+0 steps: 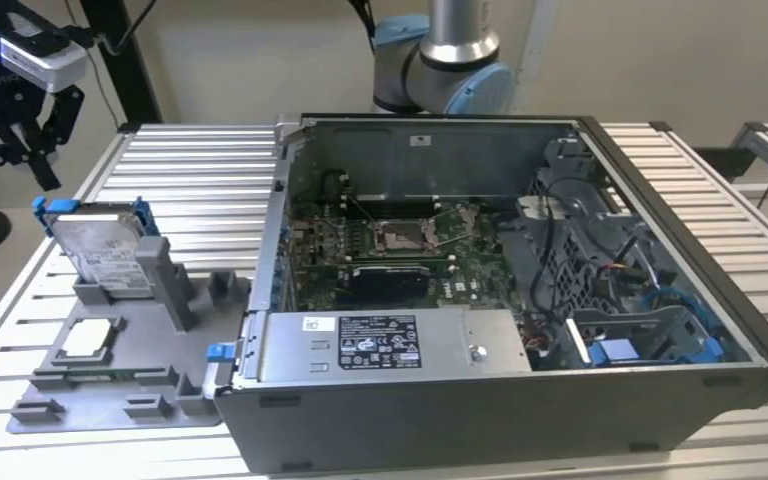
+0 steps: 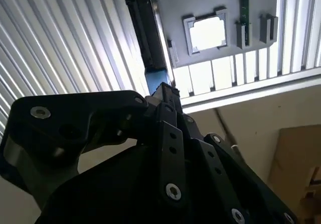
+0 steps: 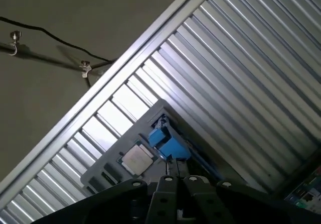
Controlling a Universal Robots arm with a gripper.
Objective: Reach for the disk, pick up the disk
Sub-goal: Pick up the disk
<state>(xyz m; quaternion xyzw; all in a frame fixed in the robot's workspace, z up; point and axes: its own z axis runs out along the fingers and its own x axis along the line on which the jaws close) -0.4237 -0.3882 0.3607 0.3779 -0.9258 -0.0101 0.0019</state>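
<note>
Soft, even overhead light is filling the exterior view, though the open computer case [image 1: 398, 420] is sitting kinda shadowy inside. In both wrist views the slatted table [image 2: 55, 48] is glaring white. In the second wrist view the chip [image 2: 208, 33] is blowing out, and the gripper [image 2: 165, 89] is showing up near-black up front.

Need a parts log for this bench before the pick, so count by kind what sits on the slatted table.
disk: 1
square silver chip: 1
grey holder tray: 1
open computer case: 1
green memory stick: 1
Total: 5
</note>
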